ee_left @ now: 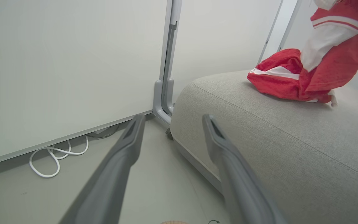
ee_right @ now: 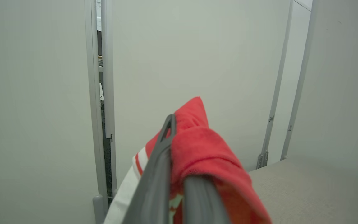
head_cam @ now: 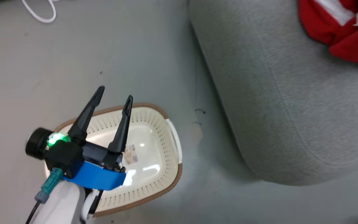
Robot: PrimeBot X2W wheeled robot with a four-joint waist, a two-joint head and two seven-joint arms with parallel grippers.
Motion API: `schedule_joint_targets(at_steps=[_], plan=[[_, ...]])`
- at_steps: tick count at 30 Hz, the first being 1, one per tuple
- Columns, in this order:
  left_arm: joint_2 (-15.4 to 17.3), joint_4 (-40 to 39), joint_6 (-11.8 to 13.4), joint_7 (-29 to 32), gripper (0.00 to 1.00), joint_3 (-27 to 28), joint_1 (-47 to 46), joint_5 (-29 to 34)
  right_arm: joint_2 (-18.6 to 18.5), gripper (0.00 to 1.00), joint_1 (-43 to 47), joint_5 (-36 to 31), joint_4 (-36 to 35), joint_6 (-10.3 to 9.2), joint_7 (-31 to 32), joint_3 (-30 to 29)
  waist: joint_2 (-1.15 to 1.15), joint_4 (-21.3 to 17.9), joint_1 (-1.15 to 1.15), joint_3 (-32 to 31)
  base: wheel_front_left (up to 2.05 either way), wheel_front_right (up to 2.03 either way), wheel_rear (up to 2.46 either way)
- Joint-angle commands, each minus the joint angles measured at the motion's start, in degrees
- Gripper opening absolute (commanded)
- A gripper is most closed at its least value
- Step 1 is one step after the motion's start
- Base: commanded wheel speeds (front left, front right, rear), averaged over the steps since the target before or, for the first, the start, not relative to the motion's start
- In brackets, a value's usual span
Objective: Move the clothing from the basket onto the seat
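Note:
The cream basket (head_cam: 172, 184) with its brown rim stands on the floor at the lower left, holding no garment, just a small label (head_cam: 131, 154) on its bottom. My left gripper (head_cam: 115, 93) hovers over it, open, with nothing between its fingers (ee_left: 126, 149). The large grey seat (head_cam: 275, 109) lies to the right. Red clothing (head_cam: 337, 28) with white trim rests on its far corner. In the left wrist view part of this clothing (ee_left: 291, 77) lies on the seat (ee_left: 291, 149) and part hangs from above. My right gripper (ee_right: 177, 155) is shut on red clothing (ee_right: 204, 149) above the seat (ee_right: 306, 186).
A looped white cable (head_cam: 42, 15) lies on the grey floor beside the white partition panels (ee_left: 73, 62). A grey panel post (ee_left: 166, 77) stands right next to the seat's corner. Bare floor (head_cam: 120, 56) separates the basket and the seat.

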Motion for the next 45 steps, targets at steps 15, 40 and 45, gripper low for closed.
schedule_joint_targets(at_steps=[15, 40, 45], plan=[[1.8, -6.5, -0.4, -0.1, 1.0, 0.3, -3.6, 1.4, 0.2, 0.21, 4.1, -6.3, 22.6, 0.03, -4.0, -10.1, 0.0, 8.8, -0.01, 10.1, 0.0, 0.0, 0.0], [-4.7, 2.3, -0.3, -0.1, 1.0, 3.7, 3.0, -1.6, 0.5, 1.0, 15.2, -6.7, 31.6, 0.03, -13.9, 4.8, 0.0, 9.0, -0.01, -9.7, 0.0, 0.0, 0.0], [-6.6, 4.7, -0.3, -0.1, 1.0, 6.5, 5.8, -2.6, 3.7, 1.0, 21.4, -6.1, 27.2, 0.03, -15.3, 8.4, 0.0, 9.3, -0.01, -14.5, 0.0, 0.0, 0.0]])
